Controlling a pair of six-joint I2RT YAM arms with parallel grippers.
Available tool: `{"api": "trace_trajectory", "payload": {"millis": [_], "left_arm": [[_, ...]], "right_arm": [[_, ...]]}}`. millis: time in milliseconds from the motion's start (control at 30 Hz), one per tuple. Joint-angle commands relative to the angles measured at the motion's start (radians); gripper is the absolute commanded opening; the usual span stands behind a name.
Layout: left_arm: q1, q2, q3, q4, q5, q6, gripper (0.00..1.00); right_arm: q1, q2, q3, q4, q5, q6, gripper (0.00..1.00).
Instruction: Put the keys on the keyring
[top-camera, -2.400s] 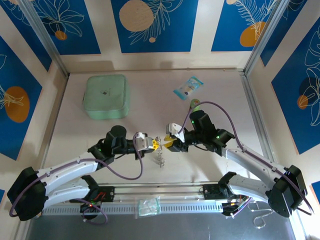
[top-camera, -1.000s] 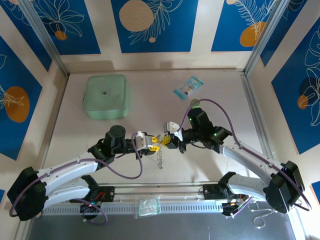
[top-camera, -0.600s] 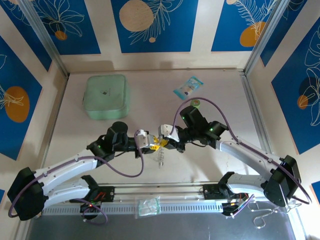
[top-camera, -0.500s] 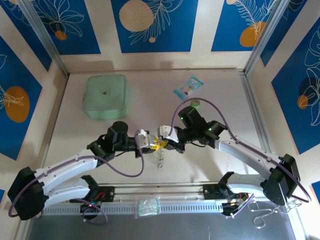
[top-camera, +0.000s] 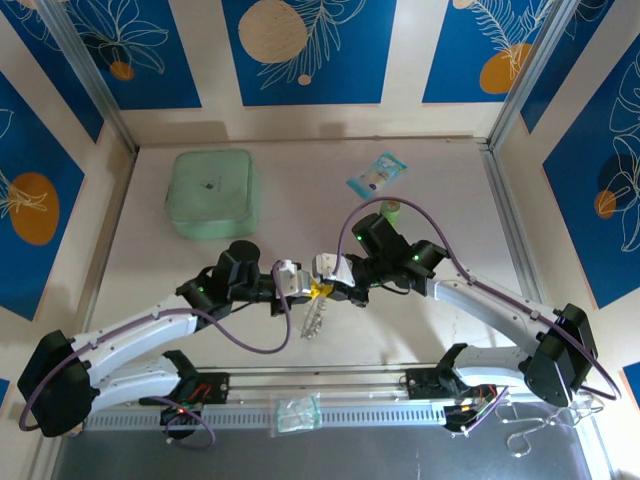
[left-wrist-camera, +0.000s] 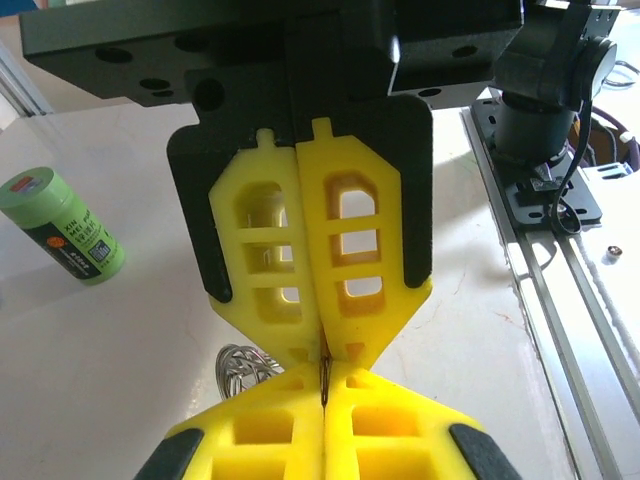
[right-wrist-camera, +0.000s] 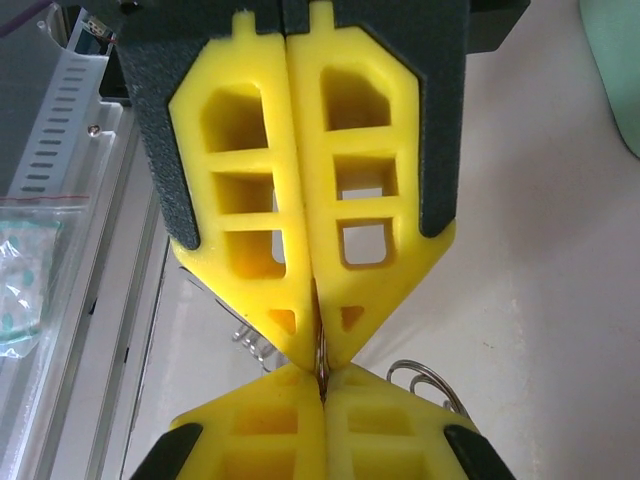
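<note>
My left gripper (top-camera: 309, 289) and right gripper (top-camera: 327, 290) meet tip to tip above the middle of the table. Both are shut on the same thin silvery wire, the keyring (top-camera: 314, 321), whose strung metal bits dangle below them. From the left wrist, my left gripper (left-wrist-camera: 325, 388) pinches a dark sliver of wire, with shiny coils of the keyring (left-wrist-camera: 240, 368) behind its left finger. From the right wrist, my right gripper (right-wrist-camera: 322, 388) clamps the wire too, and loops of the keyring (right-wrist-camera: 428, 384) curl at its right. The keys are hidden.
A mint-green pouch (top-camera: 212, 192) lies at the back left and a blue-white sachet (top-camera: 377, 175) at the back. A green cylinder (top-camera: 392, 208) (left-wrist-camera: 62, 225) lies behind the right arm. A small plastic bag (top-camera: 297, 413) rests on the front rail.
The right gripper moved left until its tips met the left gripper's. The right gripper's jaws closed onto the wire. The dangling part of the keyring now hangs slightly tilted.
</note>
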Motion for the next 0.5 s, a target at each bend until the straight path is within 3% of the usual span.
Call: {"api": "trace_trajectory", "payload": {"millis": [0, 67, 133, 267, 467], "left_arm": [[0.000, -0.017, 0.010, -0.016, 0.008, 0.012, 0.00], [0.000, -0.034, -0.018, 0.055, -0.006, -0.026, 0.00], [0.001, -0.060, -0.065, 0.171, -0.023, -0.076, 0.00], [0.002, -0.096, -0.143, 0.353, -0.037, -0.144, 0.00], [0.001, -0.099, -0.172, 0.402, 0.002, -0.164, 0.00]], "right_arm": [[-0.011, -0.050, -0.001, 0.065, -0.059, 0.041, 0.08], [-0.034, -0.081, -0.042, 0.114, -0.078, 0.074, 0.29], [-0.074, -0.123, -0.106, 0.188, -0.125, 0.128, 0.36], [-0.108, -0.170, -0.187, 0.261, -0.160, 0.197, 0.38], [-0.096, -0.169, -0.212, 0.295, -0.167, 0.225, 0.38]]}}
